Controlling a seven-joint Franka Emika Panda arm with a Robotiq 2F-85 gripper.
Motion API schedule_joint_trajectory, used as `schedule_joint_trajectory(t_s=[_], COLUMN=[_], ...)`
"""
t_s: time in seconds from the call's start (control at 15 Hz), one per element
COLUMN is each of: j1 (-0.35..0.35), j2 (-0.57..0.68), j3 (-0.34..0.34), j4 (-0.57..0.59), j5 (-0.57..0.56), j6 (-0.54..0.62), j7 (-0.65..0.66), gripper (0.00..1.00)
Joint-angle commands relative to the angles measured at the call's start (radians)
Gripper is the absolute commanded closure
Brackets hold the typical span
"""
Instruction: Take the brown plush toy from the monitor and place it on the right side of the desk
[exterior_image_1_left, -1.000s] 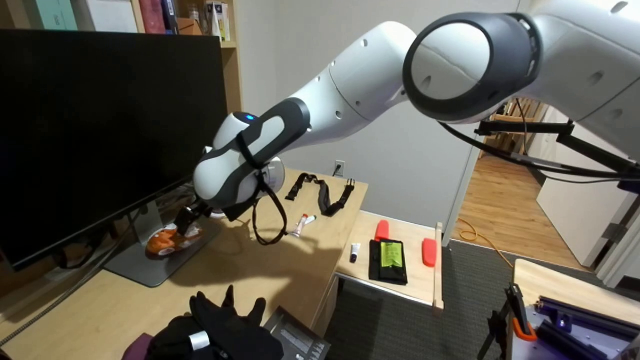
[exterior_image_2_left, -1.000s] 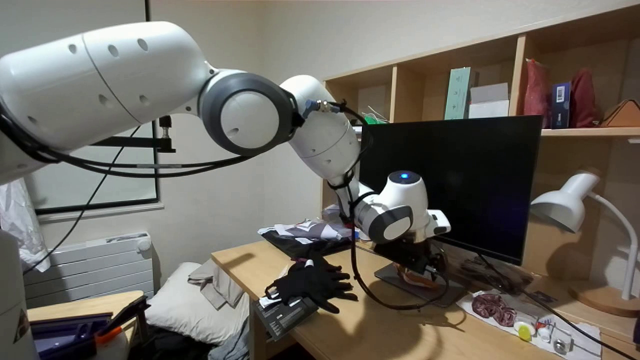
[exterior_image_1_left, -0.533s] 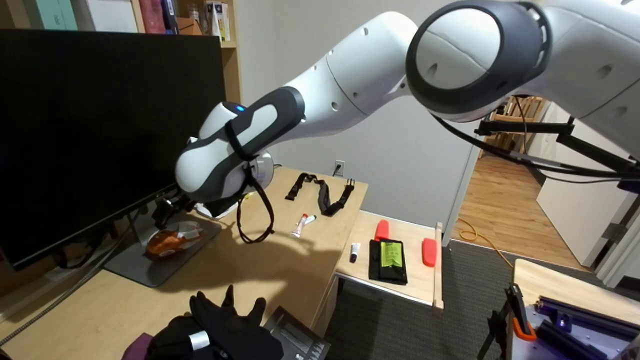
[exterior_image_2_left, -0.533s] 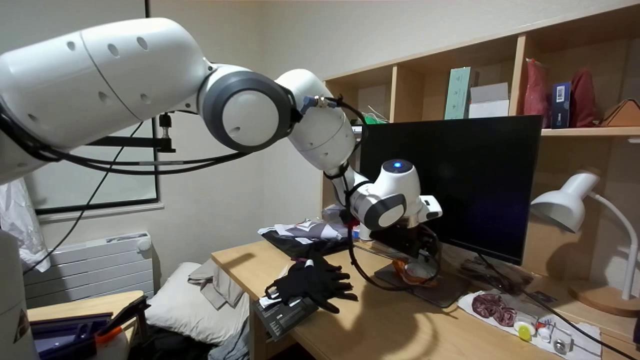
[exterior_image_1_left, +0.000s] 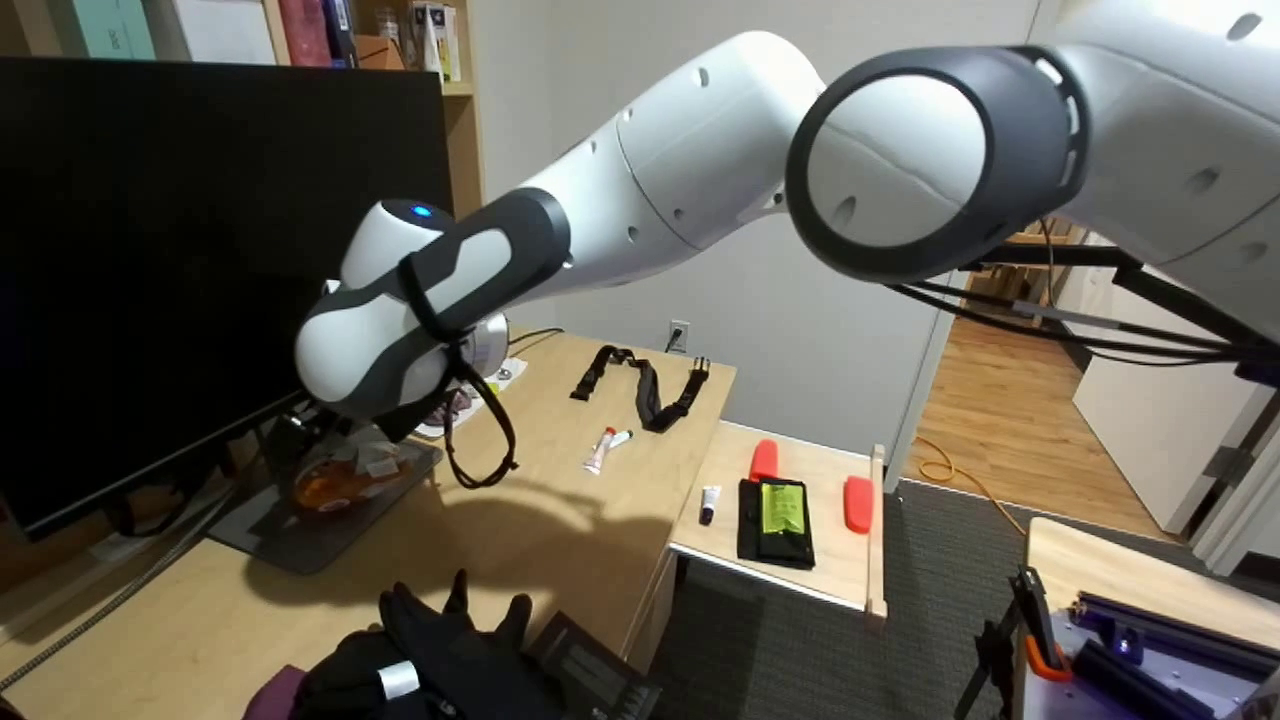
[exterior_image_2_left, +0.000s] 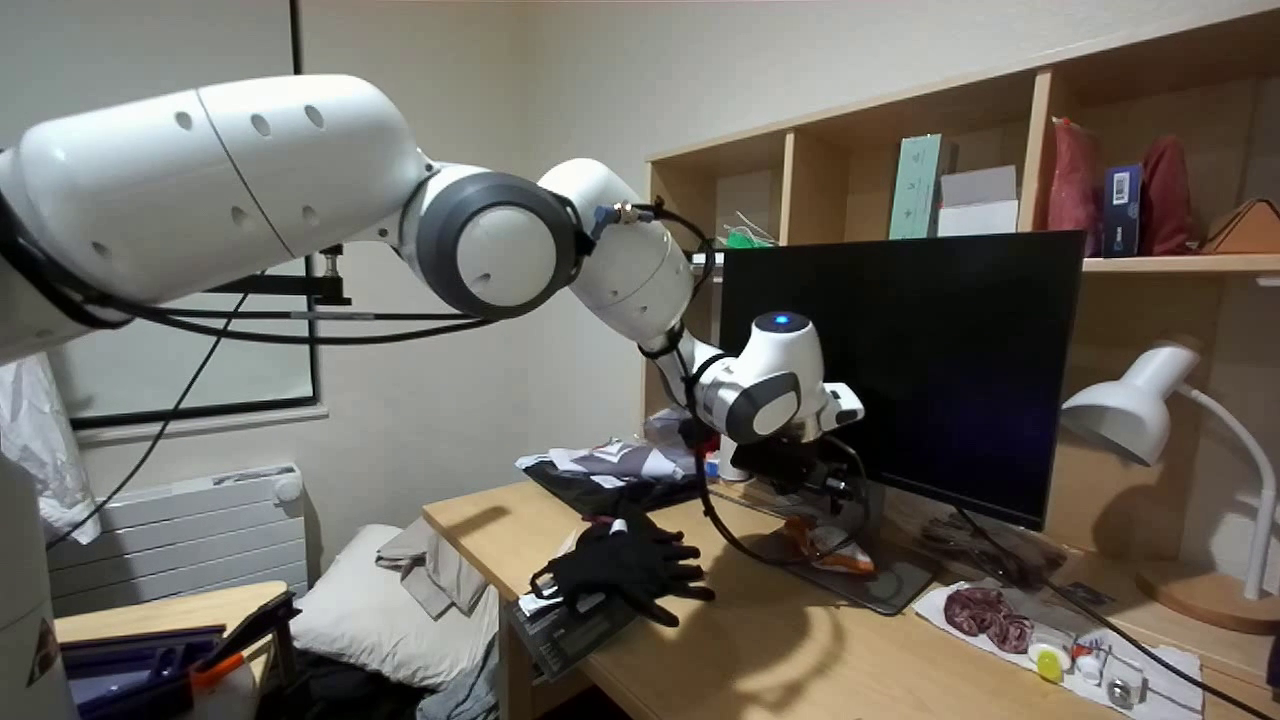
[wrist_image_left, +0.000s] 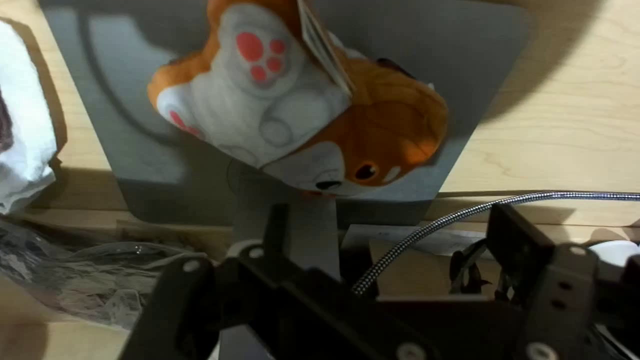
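Toy (wrist_image_left: 300, 107) is lying below the claw (wrist_image_left: 392, 222) and seemingly farther out from the monitor (exterior_image_2_left: 950, 365); the claw is gaping, holding nothing.

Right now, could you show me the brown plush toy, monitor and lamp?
Brown plush toy (wrist_image_left: 295, 107), in the wrist view: its pale belly.
Monitor (exterior_image_2_left: 930, 360), in an exterior view: its black screen.
Lamp (exterior_image_2_left: 1120, 410), in an exterior view: its white shade.

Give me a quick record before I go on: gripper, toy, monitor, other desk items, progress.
Gripper: open, holding nothing
Brown plush toy: lying on the monitor base
Monitor: upright, screen dark
Also on desk: black strap, two small tubes, white lamp
Progress: toy not yet lifted off the base
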Motion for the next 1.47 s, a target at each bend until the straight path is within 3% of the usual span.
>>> schedule_joint_trajectory(t_s=[0.0,0.4,0.47,0.53,1.13,1.27,1.4], j1=[0.049,0.077,0.080,0.080,0.065,0.058,0.045], j2=[0.075,0.109,0.118,0.121,0.073,0.019,-0.036], j3=[-0.069,-0.159,-0.171,-0.176,-0.173,-0.176,-0.175], j4=[0.128,0.156,0.165,0.168,0.118,0.068,0.023], j5=[-0.038,-0.101,-0.113,-0.121,-0.143,-0.138,-0.139], j6=[-0.057,-0.126,-0.126,-0.129,-0.214,-0.257,-0.299], j7=[0.018,0.006,0.004,0.003,-0.042,-0.092,-0.148], gripper=[0.00,0.00,0.25,0.27,0.85,0.92,0.93])
